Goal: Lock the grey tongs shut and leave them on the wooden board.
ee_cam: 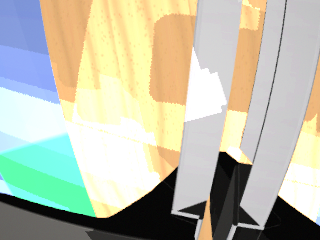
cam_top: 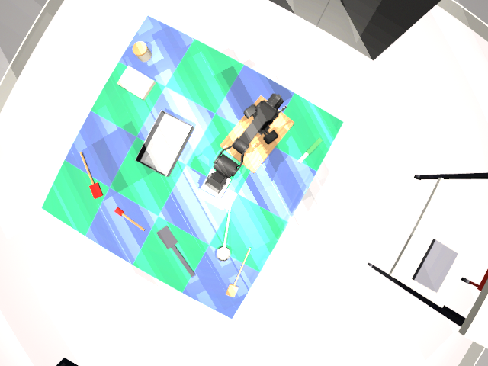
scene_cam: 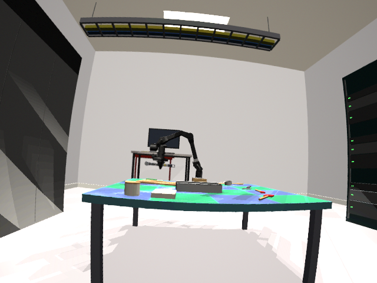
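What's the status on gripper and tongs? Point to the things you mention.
Gripper (scene_cam: 160, 167) (ee_cam: 225, 200) shut on grey tongs (scene_cam: 170, 165) (ee_cam: 206, 100), held level above wooden board (cam_top: 254, 163) (ee_cam: 115, 125). Tongs not yet laid down. Nothing seen between tongs and board.

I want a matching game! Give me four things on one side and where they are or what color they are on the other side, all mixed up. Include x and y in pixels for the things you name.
1. Roasting tin (cam_top: 167, 173) (scene_cam: 199, 187)
2. Grey tongs (ee_cam: 209, 100) (scene_cam: 170, 165)
3. Knife (cam_top: 314, 147)
4. Small white block (cam_top: 136, 81) (scene_cam: 163, 193)

A. has a green handle
B. between the round pot with the tan top (cam_top: 142, 51) (scene_cam: 132, 188) and the tin
C. held by the gripper (scene_cam: 160, 166) (ee_cam: 230, 157), above the table
D. grey walls

Pairs: 1-D, 2-C, 3-A, 4-B
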Robot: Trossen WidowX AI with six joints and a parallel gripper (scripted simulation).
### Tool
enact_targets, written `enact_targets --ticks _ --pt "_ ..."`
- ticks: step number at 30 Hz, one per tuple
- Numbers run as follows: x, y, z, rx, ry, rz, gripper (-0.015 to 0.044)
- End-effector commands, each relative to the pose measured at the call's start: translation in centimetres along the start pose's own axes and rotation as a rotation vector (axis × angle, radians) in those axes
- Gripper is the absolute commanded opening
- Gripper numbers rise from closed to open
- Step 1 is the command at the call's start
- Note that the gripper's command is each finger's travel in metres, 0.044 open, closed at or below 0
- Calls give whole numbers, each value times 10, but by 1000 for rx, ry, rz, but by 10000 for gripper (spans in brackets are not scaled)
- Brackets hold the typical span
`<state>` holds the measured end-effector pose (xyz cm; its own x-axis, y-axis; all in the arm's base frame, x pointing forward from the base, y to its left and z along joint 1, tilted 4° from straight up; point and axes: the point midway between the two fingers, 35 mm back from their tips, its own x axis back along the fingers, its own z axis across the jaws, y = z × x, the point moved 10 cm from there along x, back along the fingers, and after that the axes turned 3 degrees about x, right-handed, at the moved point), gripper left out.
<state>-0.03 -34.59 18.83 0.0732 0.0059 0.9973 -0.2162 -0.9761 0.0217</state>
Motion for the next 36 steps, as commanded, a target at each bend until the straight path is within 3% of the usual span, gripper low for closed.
enact_targets --ticks 1,36 --pt "2 2 0 -7 8 5 -150" --pt "-50 4 1 -7 8 4 -150"
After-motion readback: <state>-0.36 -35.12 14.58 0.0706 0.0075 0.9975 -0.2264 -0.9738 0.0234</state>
